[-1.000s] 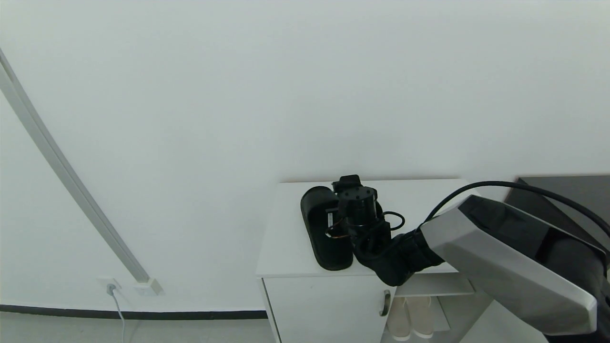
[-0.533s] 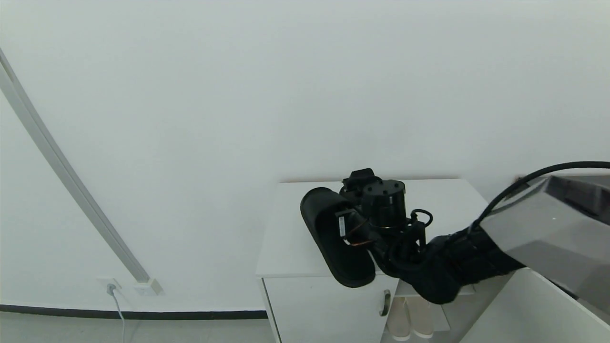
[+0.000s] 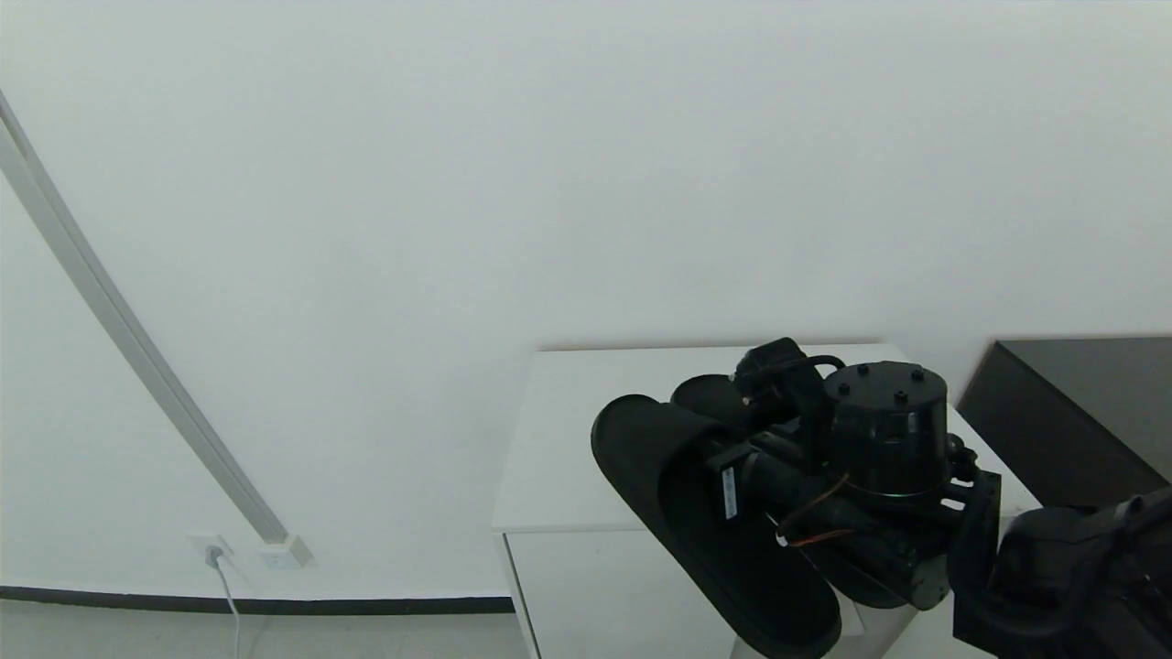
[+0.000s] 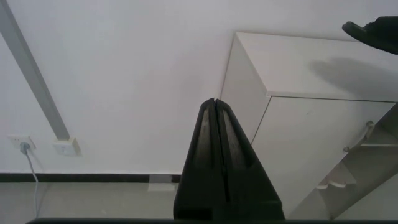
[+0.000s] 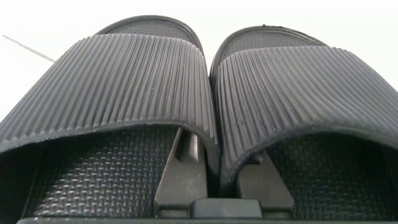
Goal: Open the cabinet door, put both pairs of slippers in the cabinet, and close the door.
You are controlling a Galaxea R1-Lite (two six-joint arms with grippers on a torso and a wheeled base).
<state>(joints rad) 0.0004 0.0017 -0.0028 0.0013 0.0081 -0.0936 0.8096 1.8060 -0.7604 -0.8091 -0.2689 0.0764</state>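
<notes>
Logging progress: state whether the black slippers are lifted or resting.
Lifted: the right gripper holds the black slippers tilted, overhanging the cabinet front.

The right arm comes in from the lower right of the head view, forearm low, with its round black wrist standing above it. The right claw has one finger tucked under the strap of each of the black slippers, pinching their inner walls together and holding the pair tilted. The left claw has its two fingers pressed flat together, with nothing between them.
</notes>
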